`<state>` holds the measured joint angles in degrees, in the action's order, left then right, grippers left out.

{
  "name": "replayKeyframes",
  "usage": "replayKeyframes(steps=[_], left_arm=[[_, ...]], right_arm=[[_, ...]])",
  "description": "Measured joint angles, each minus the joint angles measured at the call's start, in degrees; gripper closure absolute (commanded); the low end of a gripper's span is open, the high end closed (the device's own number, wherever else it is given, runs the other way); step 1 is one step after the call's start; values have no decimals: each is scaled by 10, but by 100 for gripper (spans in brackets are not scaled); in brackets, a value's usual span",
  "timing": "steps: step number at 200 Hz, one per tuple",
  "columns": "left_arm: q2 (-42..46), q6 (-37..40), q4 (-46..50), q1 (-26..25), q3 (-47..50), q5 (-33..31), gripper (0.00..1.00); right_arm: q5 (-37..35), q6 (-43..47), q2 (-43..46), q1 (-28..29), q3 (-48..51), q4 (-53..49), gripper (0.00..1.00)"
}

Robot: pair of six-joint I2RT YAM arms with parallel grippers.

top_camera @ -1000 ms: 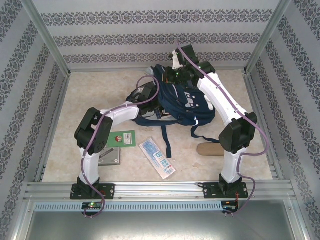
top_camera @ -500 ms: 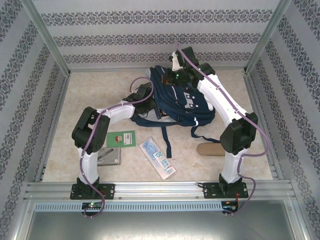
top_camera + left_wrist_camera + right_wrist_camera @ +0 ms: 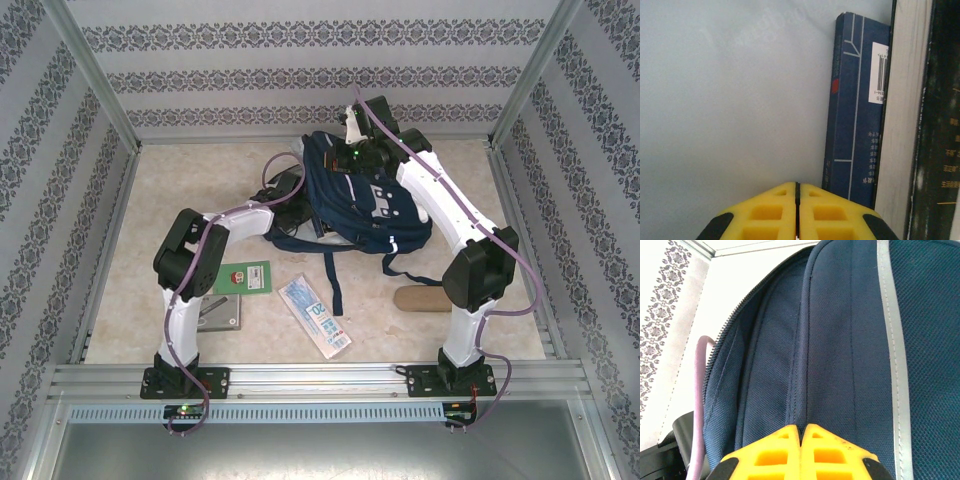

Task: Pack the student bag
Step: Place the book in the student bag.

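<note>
Plausibly, if the right gripper [image 3: 802,429], pinched shut on a seam of the student bag [image 3: 365,205] at the far middle of the table [image 3: 185,185], slips, the opening could sag onto the left gripper [image 3: 797,186], shut empty beside books [image 3: 855,110] inside.

Left fingers [image 3: 771,209]: yellow, bottom centre, tips pressed together, thin dark seam btwn. Pale grey-blue surface [image 3: 730,100] across left + top. Navy book [image 3: 855,130] upright, right of centre: white line pattern, barcode sticker [image 3: 880,72] near top, red spot near left edge. Just right of it, 2nd book [image 3: 940,125]: white page edge, dark cover w/ faint lettering.
</note>
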<state>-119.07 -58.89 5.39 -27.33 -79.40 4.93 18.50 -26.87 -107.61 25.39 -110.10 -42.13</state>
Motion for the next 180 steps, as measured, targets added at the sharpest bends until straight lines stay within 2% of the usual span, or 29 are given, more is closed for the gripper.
replayKeyframes(steps=[64,116,128,141,180], left_arm=[[-70,7,-67,-4,-71,97,89],[-103,2,-114,-18,-100,137,85],[-110,-1,-129,-23,-104,146,81],[-112,-5,-138,-26,-104,150,72],[-95,-13,-166,-26,-76,151,64]], right_arm=[[-3,-2,0,-1,9,0,100],[-4,-2,0,-1,9,-1,100],[-4,-2,-1,-2,9,-2,100],[-4,-2,-1,-2,9,-4,100],[3,11,-2,-6,9,-5,100]])
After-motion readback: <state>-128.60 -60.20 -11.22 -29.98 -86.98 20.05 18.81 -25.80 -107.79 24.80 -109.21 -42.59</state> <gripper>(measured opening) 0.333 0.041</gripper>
